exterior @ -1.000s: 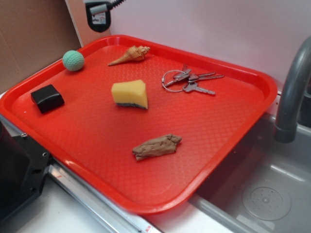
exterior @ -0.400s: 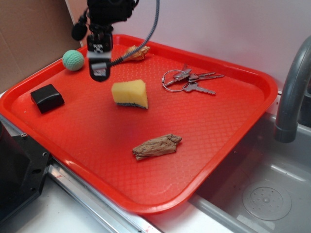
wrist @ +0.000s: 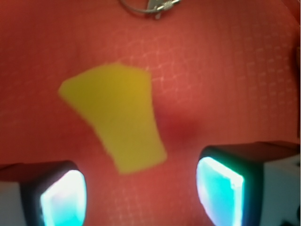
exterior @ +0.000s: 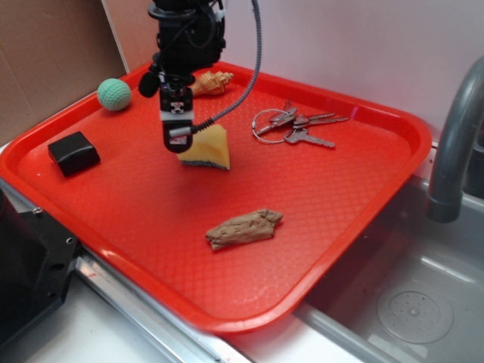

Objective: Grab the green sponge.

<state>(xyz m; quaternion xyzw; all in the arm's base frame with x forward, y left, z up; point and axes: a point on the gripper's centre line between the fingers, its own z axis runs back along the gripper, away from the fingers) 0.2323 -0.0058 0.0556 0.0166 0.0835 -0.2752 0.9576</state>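
The sponge [exterior: 212,147] is a yellow foam wedge with a dark scouring layer along its bottom edge, lying on the red tray [exterior: 340,197] left of centre. My gripper [exterior: 178,141] hangs just above the sponge's left end and hides part of it. In the wrist view the sponge [wrist: 117,117] shows as a yellow wedge ahead of my gripper [wrist: 141,193], slightly left. The two glowing pads [wrist: 63,197] stand wide apart with only bare tray between them. The gripper is open and holds nothing.
On the tray are a teal knitted ball [exterior: 114,94], a black block [exterior: 73,153], a seashell [exterior: 212,82], a bunch of keys [exterior: 295,127] and a brown wood piece [exterior: 244,228]. A grey faucet [exterior: 454,151] and sink [exterior: 408,310] lie to the right.
The gripper has come in from the tray's back left, moving down and to the right until it is over the sponge's left end. The sponge and other objects have not moved.
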